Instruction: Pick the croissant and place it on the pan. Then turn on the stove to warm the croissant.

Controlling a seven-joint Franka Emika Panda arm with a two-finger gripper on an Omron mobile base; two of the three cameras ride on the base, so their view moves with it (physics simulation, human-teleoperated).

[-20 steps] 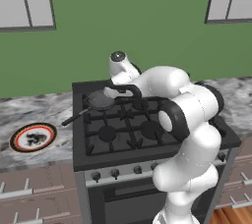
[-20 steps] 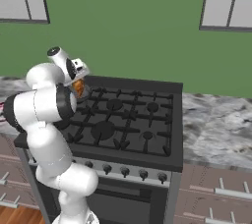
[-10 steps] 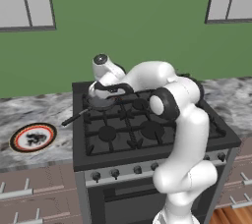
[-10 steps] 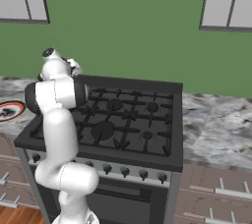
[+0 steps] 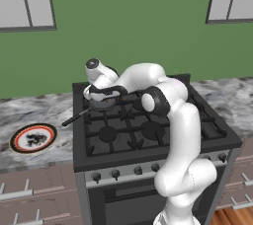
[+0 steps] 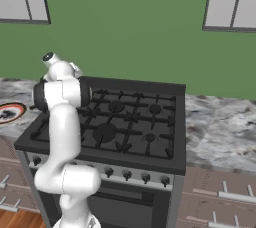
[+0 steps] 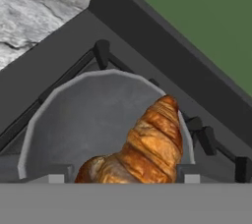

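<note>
Hand view: tool (image 7: 117,179) gripping croissant (image 7: 142,147) over pan (image 7: 74,120).

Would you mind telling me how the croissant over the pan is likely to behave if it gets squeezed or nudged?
The croissant looks flaky and ridged, so it probably crushes easily. Its tapered, curved shape suggests it may rock rather than roll. It seems light beside the pan, so a nudge would likely shift it.

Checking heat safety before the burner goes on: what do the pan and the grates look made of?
The pan looks like matte grey metal, smooth and unmarked inside, though coating can't be judged. The grates look like cast iron: thick black bars, dull finish. The croissant is glossy, flaky golden-brown pastry.
</note>
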